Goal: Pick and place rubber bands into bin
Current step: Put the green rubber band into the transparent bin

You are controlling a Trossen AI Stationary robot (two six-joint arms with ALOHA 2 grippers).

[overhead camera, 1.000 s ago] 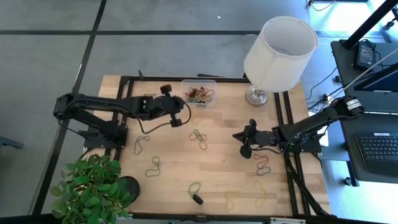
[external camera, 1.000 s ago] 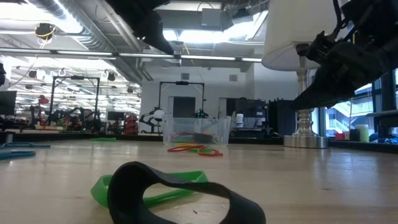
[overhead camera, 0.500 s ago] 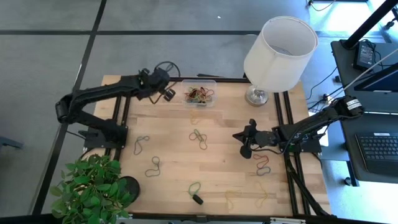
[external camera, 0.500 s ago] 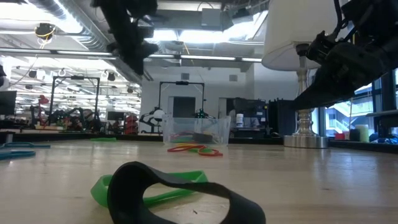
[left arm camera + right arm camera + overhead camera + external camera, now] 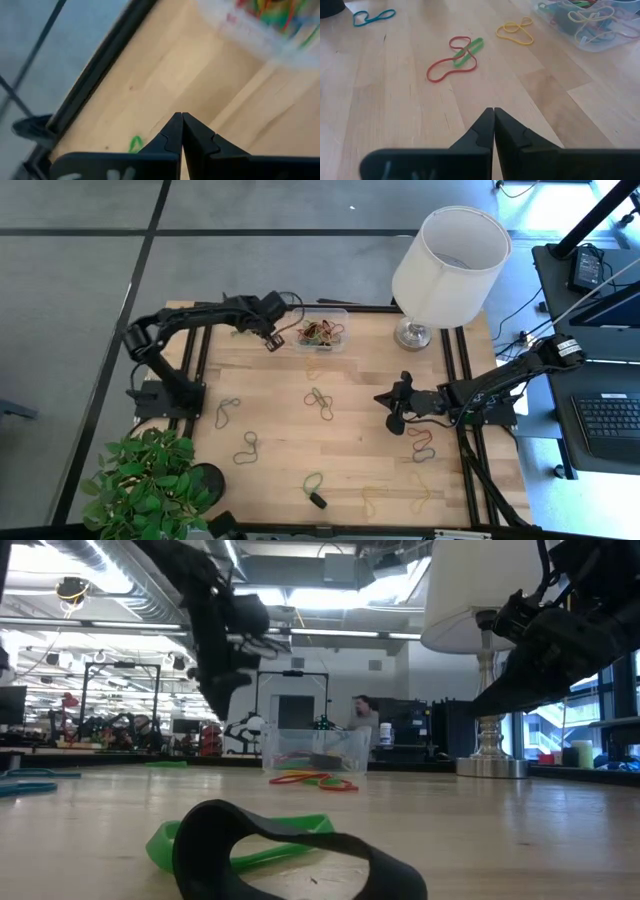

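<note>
A white lampshade lamp [image 5: 450, 265] stands at the wooden table's [image 5: 350, 460] far edge; a leafy plant [image 5: 148, 485] sits at its near corner.

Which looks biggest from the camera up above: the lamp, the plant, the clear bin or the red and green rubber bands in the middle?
1. Lamp shade and plant: too alike to rank.
2. Clear bin.
3. Red and green rubber bands.

Matt wood table [image 5: 350, 450]; clear glossy plastic bin [image 5: 320, 331].
</note>
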